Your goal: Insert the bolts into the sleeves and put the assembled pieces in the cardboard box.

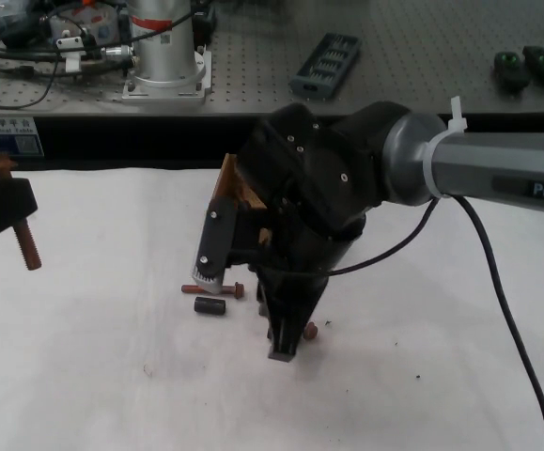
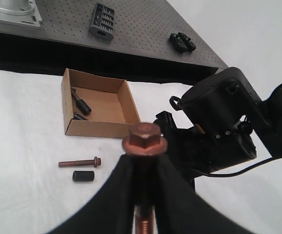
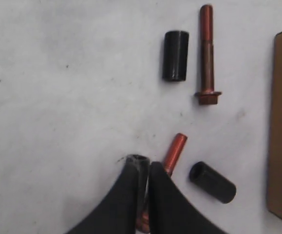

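My left gripper (image 2: pixel 144 158) is shut on a copper bolt (image 2: pixel 144 140), held upright above the white cloth at the bench's left edge (image 1: pixel 29 246). My right gripper (image 3: pixel 143 168) points down at the cloth in the middle (image 1: pixel 284 343), its fingers closing with nothing between them. A second bolt (image 3: pixel 174 153) lies partly under those fingers, and a loose sleeve (image 3: pixel 212 182) lies beside it. Farther off lie another bolt (image 3: pixel 207 53) and sleeve (image 3: pixel 175 55), side by side. The cardboard box (image 2: pixel 97 128) holds two assembled pieces (image 2: pixel 81 102).
The right arm (image 1: pixel 497 174) reaches in from the right and hides most of the box (image 1: pixel 226 178) in the high view. Behind the cloth a perforated metal bench carries a grey block (image 1: pixel 325 64), a metal post base (image 1: pixel 165 66) and cables.
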Motion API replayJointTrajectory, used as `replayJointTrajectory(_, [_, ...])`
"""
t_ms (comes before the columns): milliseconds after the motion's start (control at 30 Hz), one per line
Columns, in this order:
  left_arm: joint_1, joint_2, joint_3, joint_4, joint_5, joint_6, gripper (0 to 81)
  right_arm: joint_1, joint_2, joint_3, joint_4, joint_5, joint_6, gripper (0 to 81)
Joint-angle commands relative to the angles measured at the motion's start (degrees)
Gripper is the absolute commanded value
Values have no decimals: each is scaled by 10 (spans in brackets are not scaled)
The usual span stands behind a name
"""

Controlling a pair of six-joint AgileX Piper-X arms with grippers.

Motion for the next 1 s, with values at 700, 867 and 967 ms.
replayJointTrajectory(700, [2, -5, -3, -12, -4, 4, 6, -10, 61, -8, 42, 20, 41, 322])
replayJointTrajectory(867, [2, -5, -3, -12, -4, 4, 6, -12, 70, -8, 29, 20, 43, 322])
replayJointTrajectory(967, [2, -5, -3, -12, -4, 4, 6, -18, 72, -8, 25, 18, 45, 322])
